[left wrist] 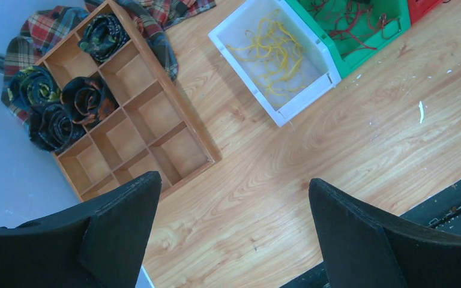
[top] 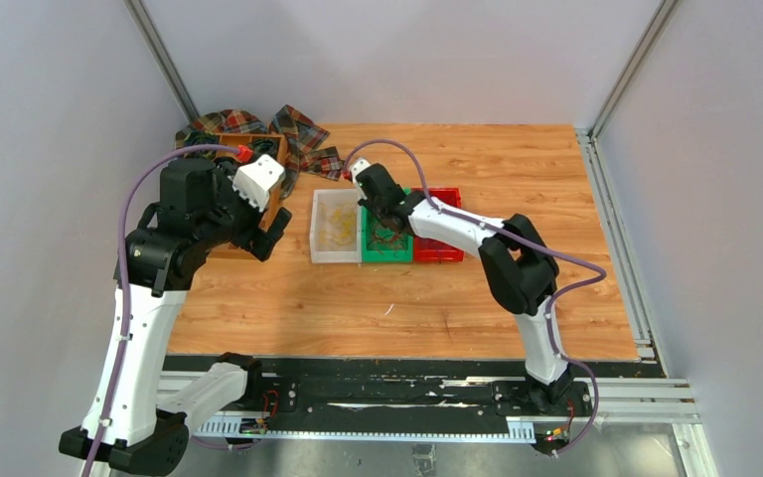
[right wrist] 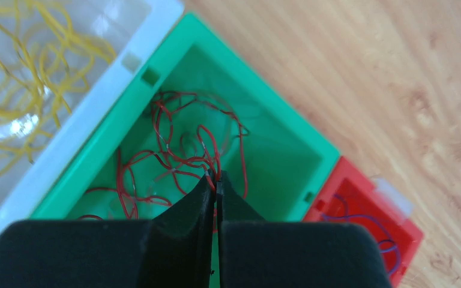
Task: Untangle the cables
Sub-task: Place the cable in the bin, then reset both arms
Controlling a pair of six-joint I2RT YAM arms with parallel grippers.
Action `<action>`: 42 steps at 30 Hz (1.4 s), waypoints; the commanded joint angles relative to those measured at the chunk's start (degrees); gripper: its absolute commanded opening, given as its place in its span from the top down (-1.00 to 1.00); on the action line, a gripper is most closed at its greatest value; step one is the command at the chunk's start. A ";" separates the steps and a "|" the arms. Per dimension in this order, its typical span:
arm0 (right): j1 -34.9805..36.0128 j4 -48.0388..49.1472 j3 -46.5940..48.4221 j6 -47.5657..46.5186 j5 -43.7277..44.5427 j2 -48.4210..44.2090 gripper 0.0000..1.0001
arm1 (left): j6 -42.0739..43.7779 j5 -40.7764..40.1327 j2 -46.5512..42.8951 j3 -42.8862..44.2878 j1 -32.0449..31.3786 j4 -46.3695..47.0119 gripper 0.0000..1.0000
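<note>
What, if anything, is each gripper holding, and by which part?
The right gripper pinches a strand of the red wires between its fingertips, over the green bin; the left gripper holds nothing.

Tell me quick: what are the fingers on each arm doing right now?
Left gripper: open, holding nothing.
Right gripper: shut, pinching a red cable above the green bin.

Red bin (right wrist: 351, 183) part hidden by R gripper (right wrist: 216, 177); yellow wires (right wrist: 42, 78) blurry
</note>
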 commanded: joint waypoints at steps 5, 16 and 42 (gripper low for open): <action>-0.85 -8.18 3.12 1.35 0.61 2.97 0.84 | -0.41 -1.74 -0.93 0.56 0.52 -0.31 -0.96; -0.92 -9.40 2.10 3.32 1.00 -8.61 -0.16 | -1.65 -3.87 -1.65 -3.02 1.83 3.28 -0.96; -17.46 6.78 -40.88 23.57 22.06 -52.05 -0.41 | 5.08 2.93 -6.78 -36.76 10.25 32.37 -0.96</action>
